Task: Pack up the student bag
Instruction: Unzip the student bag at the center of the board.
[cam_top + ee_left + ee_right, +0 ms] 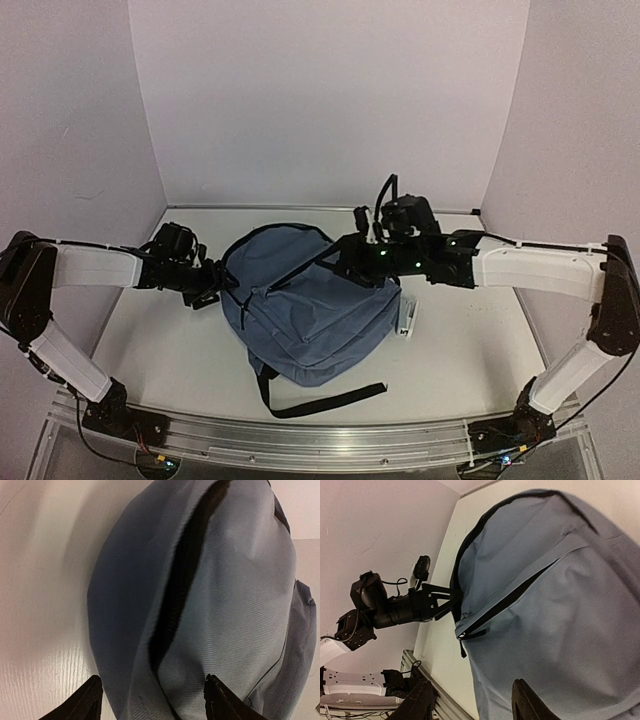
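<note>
Left gripper: released, fingers spread wide, nothing clamped. Straddles the left rim of the student bag, one tip over the table, the other over blue fabric. Arm extended low from the left side, wrist level with the bag's top curve. Student bag: lies flat in the middle of the table, rounded top toward the far left, base toward the near right. Shows slate-blue cloth, black piping round the top, and a long dark zip slit gaping along the upper panel. Carries a black zip pull at the slit's left end, near the left fingertips as seen from the right wrist. Trails a black strap from under its near edge across the tabletop toward the metal rail. Further right, right gripper: likewise released, fingers apart, nothing between them. Hovers over the bag's far-right shoulder, pointing left along the zip line; contact with the cloth cannot be told. Just beside the bag's right edge: small white object on the table, too small to identify. Past that, pale side wall closes off the right.
</note>
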